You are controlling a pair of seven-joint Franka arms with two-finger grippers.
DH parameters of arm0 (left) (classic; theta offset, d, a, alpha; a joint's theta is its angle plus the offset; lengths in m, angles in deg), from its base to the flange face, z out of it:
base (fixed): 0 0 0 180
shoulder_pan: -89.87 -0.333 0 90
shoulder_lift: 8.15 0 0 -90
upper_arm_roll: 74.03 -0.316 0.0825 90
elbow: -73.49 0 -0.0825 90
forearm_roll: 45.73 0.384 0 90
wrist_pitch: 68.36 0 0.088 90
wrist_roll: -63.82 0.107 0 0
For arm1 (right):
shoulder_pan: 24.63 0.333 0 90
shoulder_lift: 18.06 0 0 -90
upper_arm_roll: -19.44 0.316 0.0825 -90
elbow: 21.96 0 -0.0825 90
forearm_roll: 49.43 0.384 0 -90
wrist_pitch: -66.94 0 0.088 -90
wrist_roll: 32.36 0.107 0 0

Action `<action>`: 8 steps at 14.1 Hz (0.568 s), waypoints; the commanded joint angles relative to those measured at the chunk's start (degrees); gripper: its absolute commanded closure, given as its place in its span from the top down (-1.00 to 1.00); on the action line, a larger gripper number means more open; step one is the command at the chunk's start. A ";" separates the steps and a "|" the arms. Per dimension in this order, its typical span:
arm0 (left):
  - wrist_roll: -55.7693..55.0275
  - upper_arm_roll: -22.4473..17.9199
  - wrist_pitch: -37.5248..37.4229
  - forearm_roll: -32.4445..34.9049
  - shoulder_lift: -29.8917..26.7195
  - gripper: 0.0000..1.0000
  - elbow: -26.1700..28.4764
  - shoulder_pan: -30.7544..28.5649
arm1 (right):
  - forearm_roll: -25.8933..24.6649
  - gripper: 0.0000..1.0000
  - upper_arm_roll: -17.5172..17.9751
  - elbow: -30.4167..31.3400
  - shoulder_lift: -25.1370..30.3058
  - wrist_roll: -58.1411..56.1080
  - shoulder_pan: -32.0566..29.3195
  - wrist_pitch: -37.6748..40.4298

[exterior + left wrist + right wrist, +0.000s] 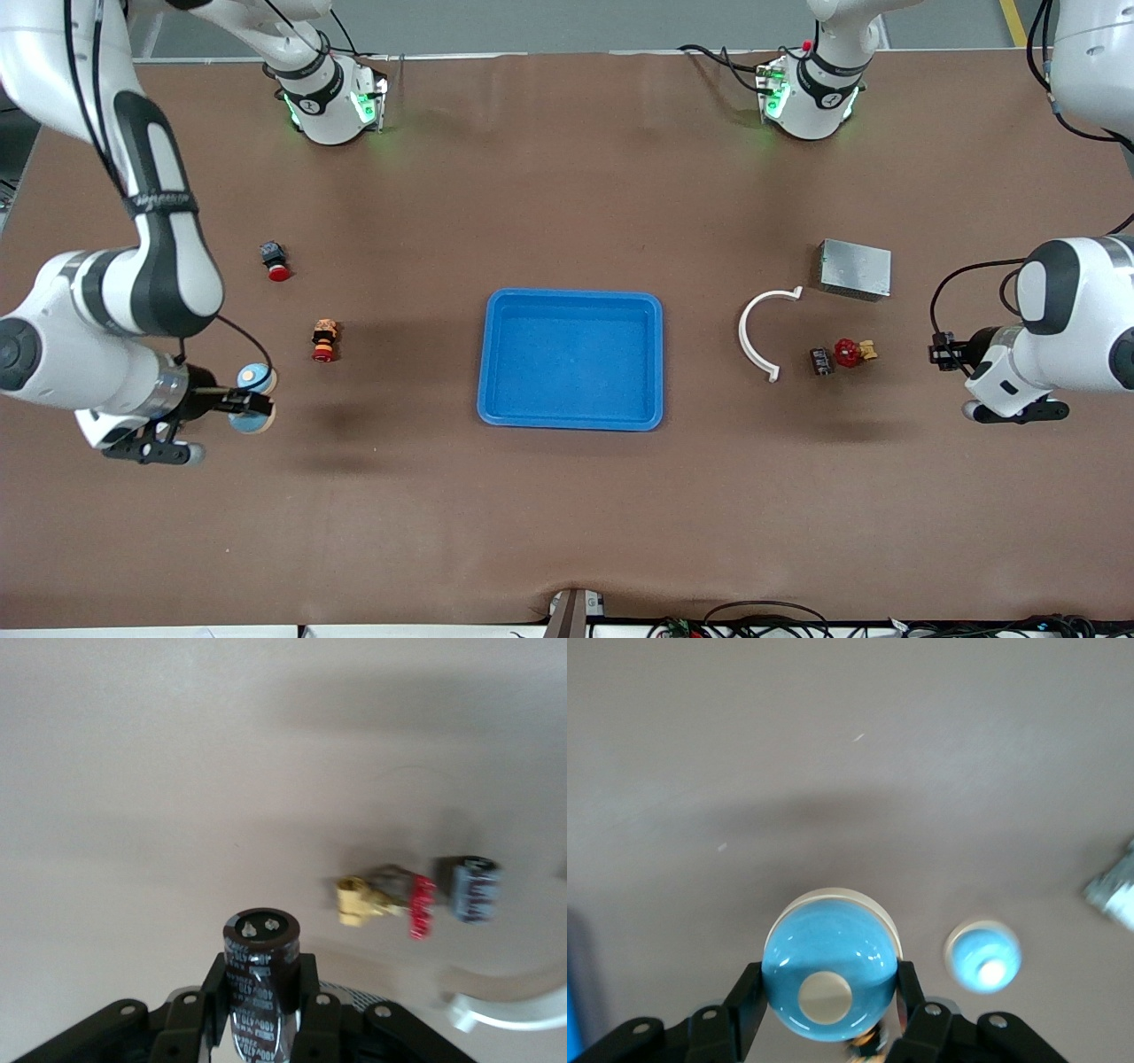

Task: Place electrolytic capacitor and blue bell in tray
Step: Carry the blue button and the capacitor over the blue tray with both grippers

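Front view: blue tray (571, 359) flat at mid-table. Right gripper (251, 403) raised over bare table toward the right arm's end, clamped on a blue bell (252, 420); second blue bell (256, 377) just beside it, on the table or not cannot be told. Red-capped button (275, 261) and small orange figure (324, 341) between that gripper and the tray. Left gripper (941, 350) up over bare table at the left arm's end. White curved bracket (764, 330), second dark capacitor (821, 361), red-and-yellow part (853, 353) and grey metal box (855, 268) between it and the tray.

Left wrist view: left gripper (263, 992) clenched on an electrolytic capacitor (259, 979), held clear of the table.

Right wrist view: right gripper (831, 997) grasping the blue bell (829, 977); other bell (982, 956) lower, on the table.
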 commanded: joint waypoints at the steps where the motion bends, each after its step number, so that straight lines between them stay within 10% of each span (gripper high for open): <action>1: -7.50 4.57 -6.72 -0.22 0.03 -1.00 -4.79 0.16 | 0.64 -1.00 -0.29 9.66 8.00 9.27 5.35 -1.12; 8: -37.81 16.01 -8.59 -0.66 0.99 -1.00 -6.03 5.85 | -3.04 -1.00 -0.47 11.26 8.02 40.29 23.20 -4.71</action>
